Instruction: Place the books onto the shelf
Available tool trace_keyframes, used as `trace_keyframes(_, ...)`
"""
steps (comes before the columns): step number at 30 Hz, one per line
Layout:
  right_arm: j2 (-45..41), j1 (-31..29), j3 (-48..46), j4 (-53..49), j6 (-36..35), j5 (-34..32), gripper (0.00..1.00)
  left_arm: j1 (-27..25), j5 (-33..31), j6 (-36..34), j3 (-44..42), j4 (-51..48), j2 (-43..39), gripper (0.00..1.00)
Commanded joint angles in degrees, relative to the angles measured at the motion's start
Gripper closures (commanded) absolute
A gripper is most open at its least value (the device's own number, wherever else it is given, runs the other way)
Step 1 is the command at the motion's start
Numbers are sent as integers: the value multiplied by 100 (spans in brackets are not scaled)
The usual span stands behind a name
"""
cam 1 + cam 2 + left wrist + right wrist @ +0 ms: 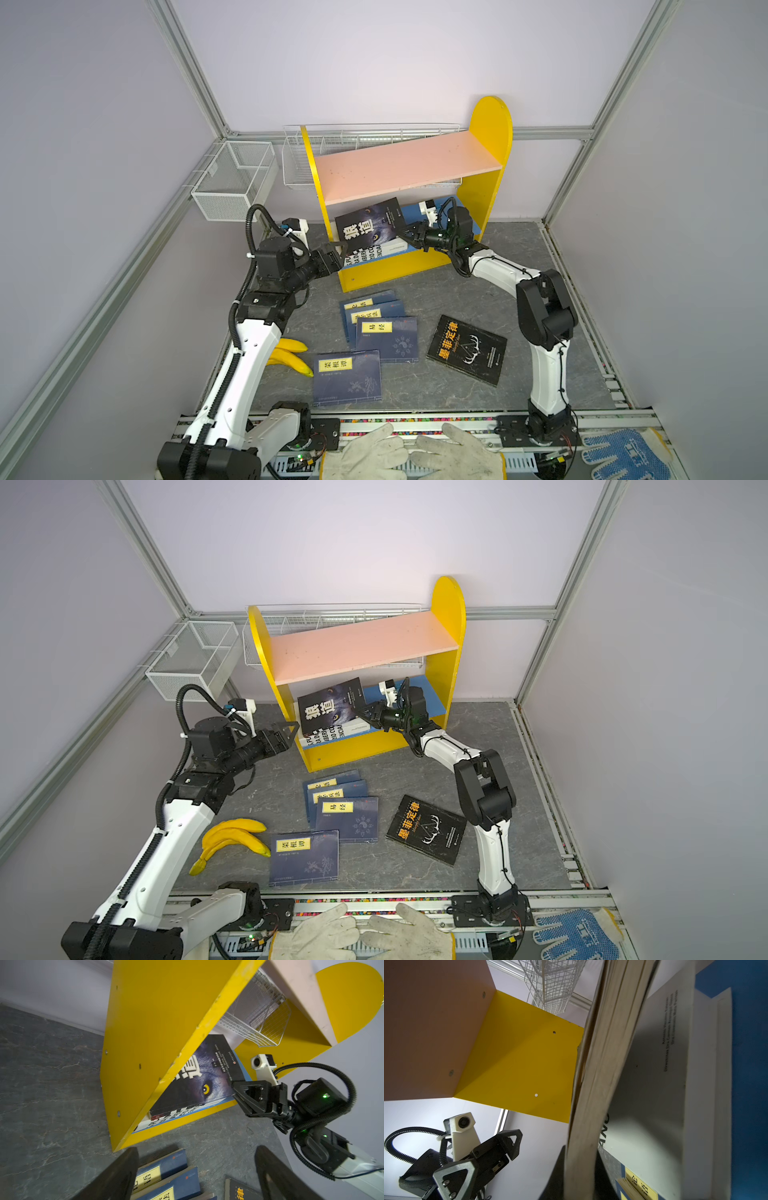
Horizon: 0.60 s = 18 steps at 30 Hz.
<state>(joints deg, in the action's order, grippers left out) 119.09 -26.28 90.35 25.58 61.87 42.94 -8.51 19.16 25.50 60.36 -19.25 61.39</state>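
1. Two books lie on the shelf's (491,124) lower board (430,698): a glossy black book (368,226), tilted, spine frontward, long axis along the shelf, atop a thick white book (392,248).
2. The right tool (403,233) clamps its page edge.
3. The left tool (338,251) gapes, empty.

Pale lilac walls (374,62) enclose a grey marbled floor (415,390).

Shelf (492,124): yellow sides, pink upper board (407,166); upright, 12 o'clock. Wolf-cover book (365,226) tilted atop white book (365,257) on blue lower board (411,212). Four navy books (388,338) and antler-cover book (467,349) flat on counter (457,291), 6 o'clock.
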Motion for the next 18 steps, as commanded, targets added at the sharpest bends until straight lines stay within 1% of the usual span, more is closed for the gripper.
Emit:
trace_keyframes(1, 62, -70, 233, -18, -146, 136, 93, 52, -315, -229, -151, -241, -136, 11)
trace_keyframes(7, 149, -75, 299, -27, -131, 146, 93, 60, -329, -235, -220, -156, 12, 11)
trace_keyframes(12, 270, -113, 384, -5, -88, 101, 93, 60, -301, -230, -408, 166, 188, 9)
trace_keyframes(18, 343, -166, 407, -75, -87, 83, 93, 60, -506, 8, -367, 525, 602, 7)
